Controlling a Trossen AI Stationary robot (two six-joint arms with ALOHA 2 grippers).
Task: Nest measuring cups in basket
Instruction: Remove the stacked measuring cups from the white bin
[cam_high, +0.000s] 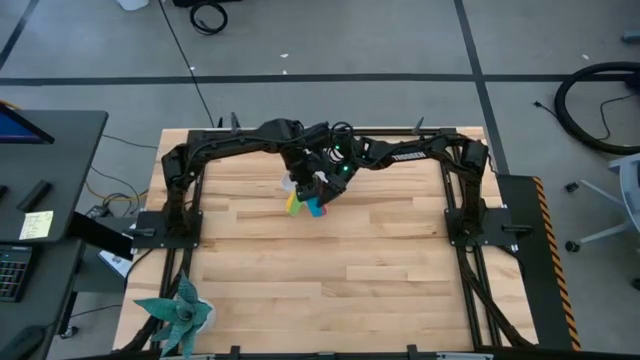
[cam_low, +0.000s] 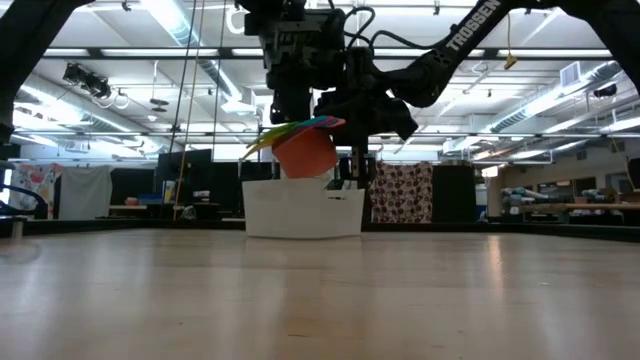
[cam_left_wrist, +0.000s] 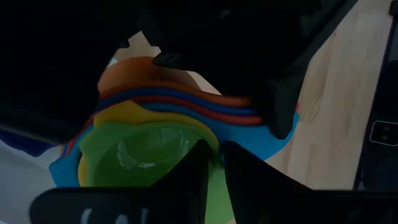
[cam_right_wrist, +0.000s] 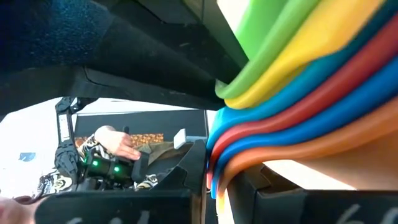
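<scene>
**Nested cups hang over the basket near the table's far edge**

Both arms meet at the middle of the table's far edge. The stack of nested plastic measuring cups (cam_low: 304, 148), orange outermost, then dark blue, red, light blue, yellow and green innermost, hangs tilted in the air just above the small white rounded-rectangular plastic basket (cam_low: 304, 211), not touching it as far as the low view shows.

The left gripper (cam_left_wrist: 212, 163) is pinched on the rim of the green cup (cam_left_wrist: 134, 155), its dark fingers nearly together across the thin wall. The right gripper (cam_right_wrist: 214, 186) is clamped onto the stacked rims (cam_right_wrist: 298, 106) at the stack's edge, fingers almost closed around the layered lips.

These cups look light, stiff and glossy, so expect them to be slippery: smooth moulded plastic, rounded bowls, thin lips. Loosely nested shells could slide apart if tipped further. The layered rim or the flat handles look the safest hold, with all shells pinched together. The basket is matte white, low-walled and probably light enough to skid on the pale wooden table (cam_high: 330, 280) if nudged.
</scene>
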